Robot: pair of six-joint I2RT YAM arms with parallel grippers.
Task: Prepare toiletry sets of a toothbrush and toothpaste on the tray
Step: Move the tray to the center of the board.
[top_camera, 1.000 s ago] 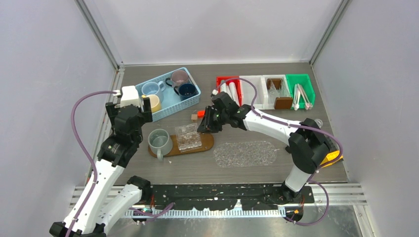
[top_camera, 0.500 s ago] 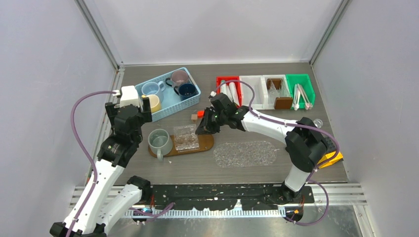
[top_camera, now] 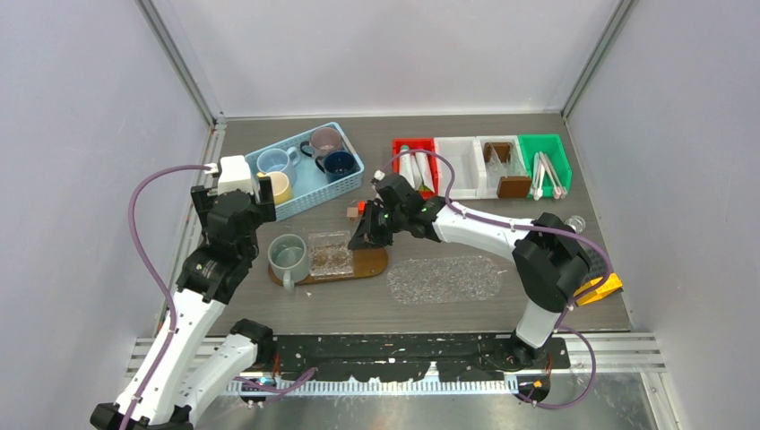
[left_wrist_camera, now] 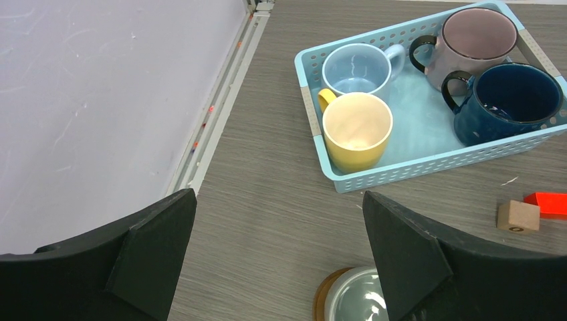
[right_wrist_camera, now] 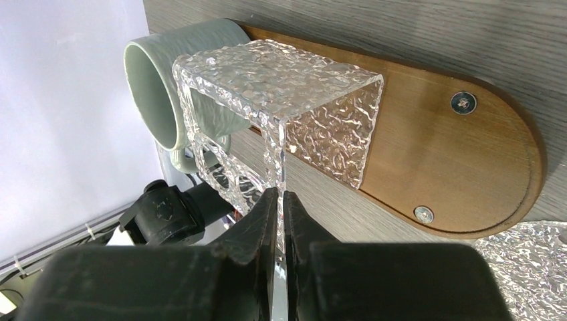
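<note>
Clear pebbled plastic forms the acrylic holder (right_wrist_camera: 281,87) that stands on the wooden tray (right_wrist_camera: 428,154), and the right claw (right_wrist_camera: 281,200) is clenched on one of its thin walls, pinching the sheet edge between both fingers. The holder sits on the tray's middle, just beside the grey-green mug (right_wrist_camera: 150,87), which occupies the tray's left end. No brush or tube lies on the tray.

The left claw (left_wrist_camera: 277,194) hangs released above the worktop (left_wrist_camera: 267,167), fingers spread wide with nothing between them, near the blue basket (left_wrist_camera: 428,167). Inside that basket stand the light blue mug (left_wrist_camera: 356,70), the cream-yellow mug (left_wrist_camera: 356,130), the mauve mug (left_wrist_camera: 471,40) and the navy mug (left_wrist_camera: 511,100).

At the back of the worktop, the toothpaste tubes (top_camera: 417,166) lie in the red bin (top_camera: 401,146), and the toothbrushes (top_camera: 547,172) lie in the green bin (top_camera: 560,152), well apart from the tray. A small wooden block (left_wrist_camera: 518,216) rests between basket and tray, and a textured mat (top_camera: 445,279) lies just right of the tray.
</note>
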